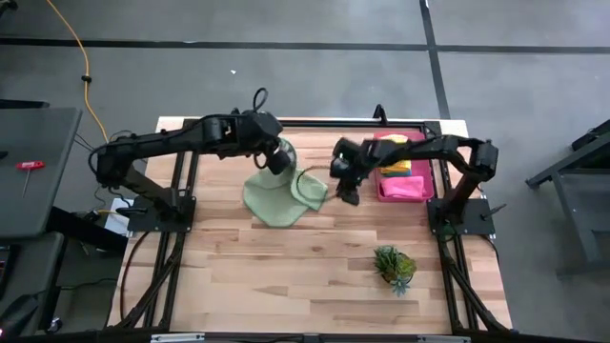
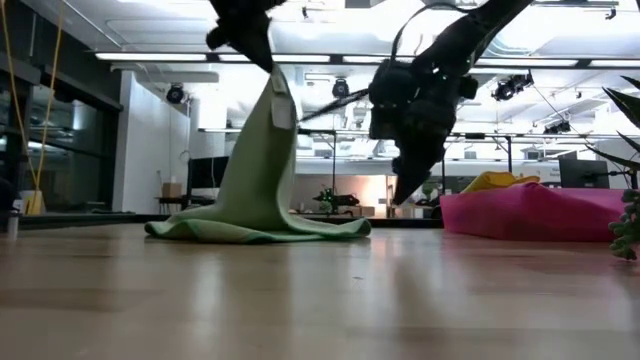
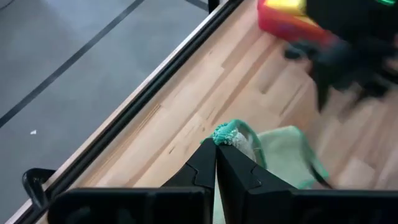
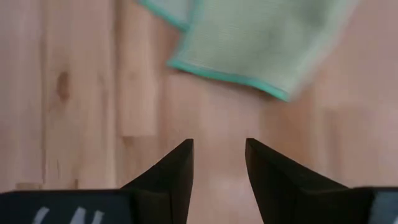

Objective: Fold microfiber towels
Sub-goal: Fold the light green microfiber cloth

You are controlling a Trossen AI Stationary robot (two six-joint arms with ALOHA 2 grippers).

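Left gripper [image 3: 216,163], clamped tight on a pale green towel [image 1: 276,198], lifts one corner off the table [image 1: 286,276] (the rest trails below); right gripper [image 4: 219,163] hovers beside it, parted, empty.

Overhead view straight down, low view level across the tabletop, wrist views close, all sharing the pale green towel [image 1: 279,198]

You've got even, soft overhead light on the table [image 1: 286,276], with only faint shadows under the arms. From table height, ceiling light strips [image 2: 150,57] glare bright and turn both arms into dark silhouettes. Your left wrist view smears the other arm [image 3: 354,56] with motion blur. In the right wrist view the pale green towel [image 4: 261,43] looks soft and blurred.
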